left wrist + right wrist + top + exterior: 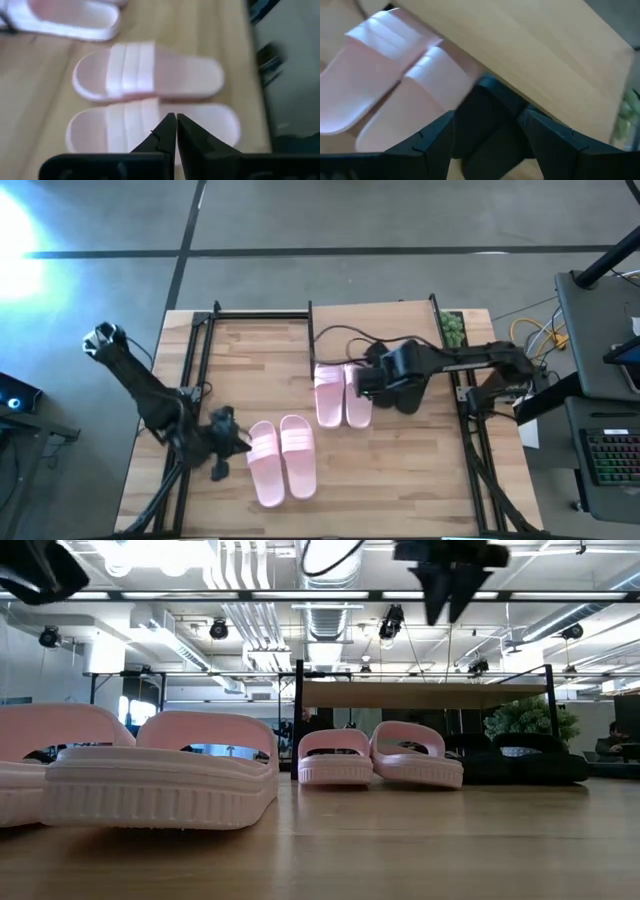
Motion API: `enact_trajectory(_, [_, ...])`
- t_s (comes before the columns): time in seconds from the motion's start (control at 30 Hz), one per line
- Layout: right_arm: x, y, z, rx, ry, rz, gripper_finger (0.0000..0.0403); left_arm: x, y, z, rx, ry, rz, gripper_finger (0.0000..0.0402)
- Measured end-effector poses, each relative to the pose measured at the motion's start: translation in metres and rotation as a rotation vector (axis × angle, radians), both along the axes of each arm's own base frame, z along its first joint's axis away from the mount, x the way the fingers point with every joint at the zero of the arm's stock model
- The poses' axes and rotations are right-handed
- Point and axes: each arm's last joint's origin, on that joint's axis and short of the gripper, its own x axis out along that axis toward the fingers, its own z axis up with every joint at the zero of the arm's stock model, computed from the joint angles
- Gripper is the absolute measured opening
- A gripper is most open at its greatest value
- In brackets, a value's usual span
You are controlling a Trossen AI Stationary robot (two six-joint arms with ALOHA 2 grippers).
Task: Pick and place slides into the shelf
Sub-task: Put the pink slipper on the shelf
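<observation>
Two pink slides lie side by side on the table's near left part. My left gripper hangs just left of them, shut, its fingertips above the nearer slide's strap. Another pink pair lies with its toes under the shelf, soles on the table. Black slides sit under the shelf's right part. My right gripper is open above the shelf's front edge. A black slide shows below, between its fingers.
Black metal frame rails run along the table's left and right sides. A small green plant stands at the far right corner beside the shelf. Bare wood lies near the front right. A keyboard and cables sit off the table on the right.
</observation>
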Motion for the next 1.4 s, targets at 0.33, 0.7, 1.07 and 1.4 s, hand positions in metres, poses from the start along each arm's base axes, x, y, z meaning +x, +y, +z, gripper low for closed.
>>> enact_trajectory(0.33, [-0.054,0.018,-0.006,-0.037,-0.092,-0.063,0.0231,0.045,-0.056,0.012,0.450,0.345,0.027,0.0001])
enact_trajectory(0.7, [-0.080,0.041,-0.023,-0.033,-0.071,0.001,0.0231,0.067,-0.098,0.013,0.378,0.365,0.083,0.0125])
enact_trajectory(1.07, [-0.089,0.059,-0.030,-0.029,-0.024,0.105,0.0231,0.079,-0.116,-0.034,0.439,0.457,0.197,0.0175])
enact_trajectory(1.4, [-0.093,0.071,-0.030,-0.031,-0.045,0.138,0.0231,0.081,-0.114,-0.059,0.534,0.478,0.345,0.0176])
